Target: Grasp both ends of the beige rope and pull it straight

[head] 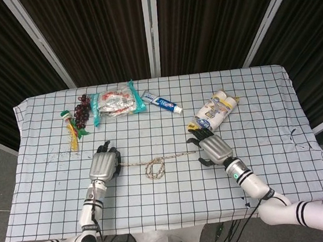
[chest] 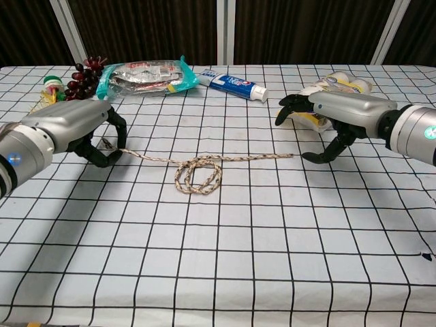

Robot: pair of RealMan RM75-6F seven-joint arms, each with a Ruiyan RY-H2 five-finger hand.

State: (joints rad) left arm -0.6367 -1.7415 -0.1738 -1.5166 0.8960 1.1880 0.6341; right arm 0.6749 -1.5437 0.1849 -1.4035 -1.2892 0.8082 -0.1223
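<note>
Checked table (head: 271, 161) first, then hands: left hand (chest: 85, 131) pinches the beige rope (chest: 197, 170) at its left end, right hand (chest: 327, 119) is spread, empty, near the free end (middle's looped). I'd lower onto the tip, pinch, then pull.

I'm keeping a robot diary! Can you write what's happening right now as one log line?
left hand: holds beige rope end | right hand: open, near free end | rope: looped in middle, not straight
</note>
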